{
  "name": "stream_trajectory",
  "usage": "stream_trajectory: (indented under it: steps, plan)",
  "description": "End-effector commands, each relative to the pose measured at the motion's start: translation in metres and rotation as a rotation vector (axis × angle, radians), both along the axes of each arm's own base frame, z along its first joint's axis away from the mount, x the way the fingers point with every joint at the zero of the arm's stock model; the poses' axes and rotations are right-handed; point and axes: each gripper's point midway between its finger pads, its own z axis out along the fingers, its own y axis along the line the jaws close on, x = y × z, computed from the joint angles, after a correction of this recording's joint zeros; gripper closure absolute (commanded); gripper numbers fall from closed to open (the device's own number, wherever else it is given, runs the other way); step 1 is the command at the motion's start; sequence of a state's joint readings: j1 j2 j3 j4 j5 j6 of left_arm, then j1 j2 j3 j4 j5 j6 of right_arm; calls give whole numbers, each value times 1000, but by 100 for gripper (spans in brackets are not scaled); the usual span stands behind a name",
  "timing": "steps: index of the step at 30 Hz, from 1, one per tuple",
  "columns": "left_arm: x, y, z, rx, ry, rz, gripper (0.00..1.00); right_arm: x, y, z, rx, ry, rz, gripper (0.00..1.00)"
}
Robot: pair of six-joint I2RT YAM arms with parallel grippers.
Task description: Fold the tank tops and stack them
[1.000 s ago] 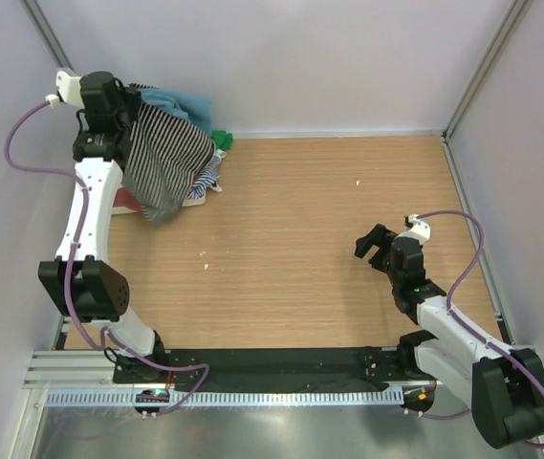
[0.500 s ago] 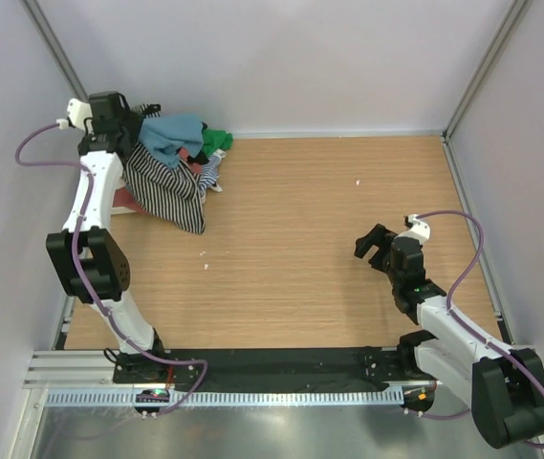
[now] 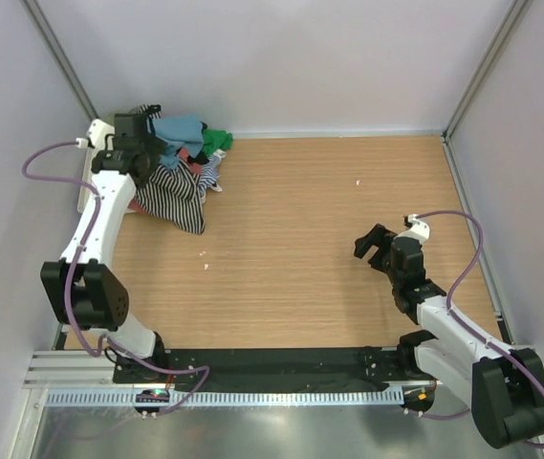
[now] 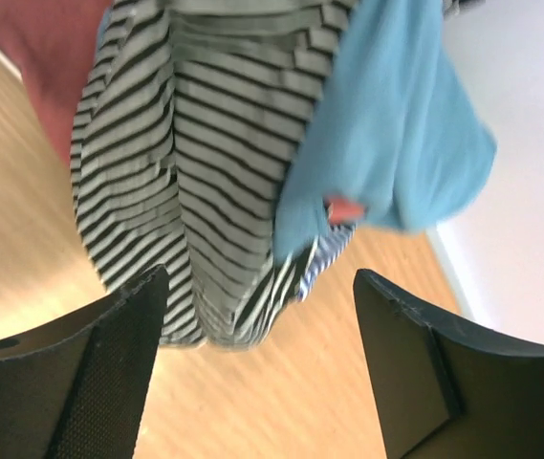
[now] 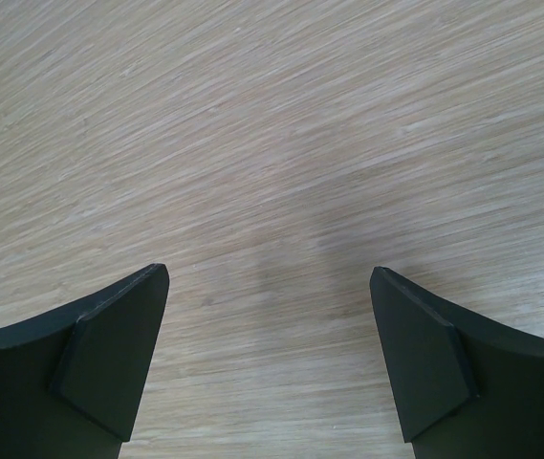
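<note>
- At the far-left corner, tank tops (image 3: 184, 158) are heaped; judged soft, limp.
- Striped top (image 4: 181, 182): to be taken at its loose hem.
- Left gripper (image 4: 260, 287), right gripper (image 5: 270, 282): spread wide, nothing held.

Tally by kind
I am counting at least four tank tops (image 3: 181, 167): one striped top (image 4: 195, 172), one blue top (image 4: 396, 124), one green top (image 3: 218, 141), one coral top (image 4: 37, 57); two pincers, left pincer (image 4: 260, 306) and right pincer (image 5: 270, 287).

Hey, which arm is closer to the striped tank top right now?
Left. The left arm's fingers hang open right at the striped tank top in the far left corner; the right arm's fingers are far off, open over bare table.
</note>
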State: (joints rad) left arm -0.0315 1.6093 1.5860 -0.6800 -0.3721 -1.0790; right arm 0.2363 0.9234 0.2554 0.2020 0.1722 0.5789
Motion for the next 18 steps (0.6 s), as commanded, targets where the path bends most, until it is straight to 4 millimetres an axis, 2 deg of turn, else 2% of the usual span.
stream_trajectory:
  steps: [1, 4, 5, 11, 13, 18]
  plan:
    - [-33, -23, 7, 53, 20, -9, 20, 14, 6, 26, 29, -75, 5, 7]
    - [-43, -45, -20, 62, 70, -79, 22, 14, 6, 24, 30, -68, 8, 7]
    - [-42, -48, -23, 60, 72, -88, 29, 14, 6, 25, 31, -73, 6, 7]
    - [-25, -58, -42, 78, 98, -136, 43, 14, 5, 25, 28, -73, 4, 7]
    - [-22, -57, -44, 90, 115, -132, 44, 14, 5, 26, 27, -75, 3, 7]
    - [-6, -54, -66, 137, 179, -125, 41, 14, 4, 27, 25, -77, -2, 7]
